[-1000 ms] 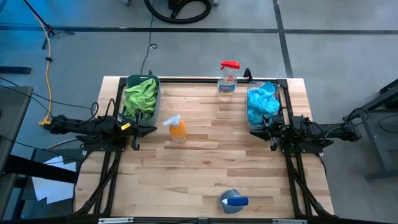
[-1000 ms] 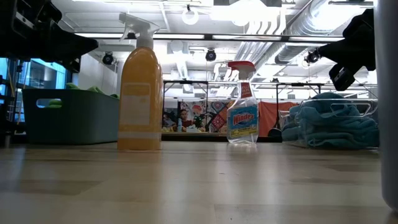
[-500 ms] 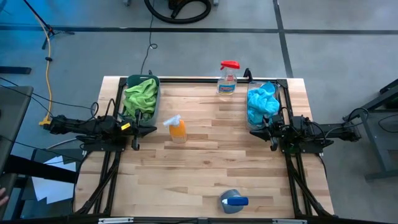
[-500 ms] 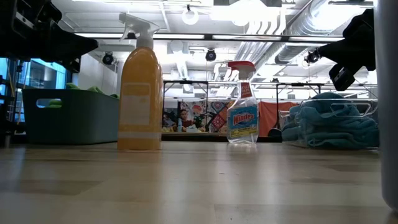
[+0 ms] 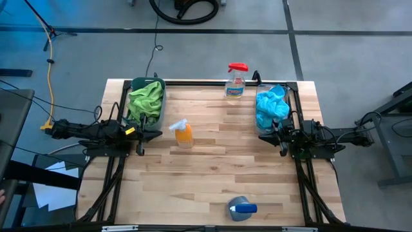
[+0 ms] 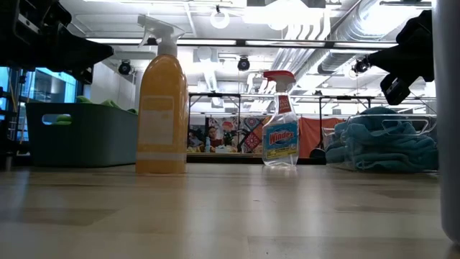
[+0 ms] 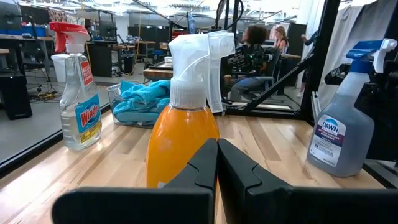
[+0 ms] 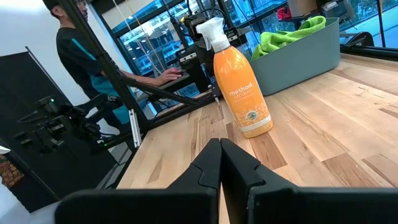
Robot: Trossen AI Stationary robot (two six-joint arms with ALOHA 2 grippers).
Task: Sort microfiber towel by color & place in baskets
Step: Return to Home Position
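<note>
Green towels (image 5: 145, 98) fill the dark teal basket (image 5: 133, 84) at the table's far left; in the right wrist view the green heap (image 8: 287, 32) rises above the basket wall (image 8: 298, 57). Blue towels (image 5: 271, 107) lie piled in the clear basket (image 5: 260, 126) at the far right, shown too in the left wrist view (image 7: 142, 99). My left gripper (image 5: 159, 134) hovers shut near the teal basket's near end. My right gripper (image 5: 260, 136) hovers shut by the clear basket's near end. Neither touches anything.
An orange spray bottle (image 5: 183, 134) stands left of centre. A clear Windex bottle with a red trigger (image 5: 236, 81) stands at the far edge. A grey-blue spray bottle (image 5: 240, 208) sits near the near edge. People show in the room beyond the table.
</note>
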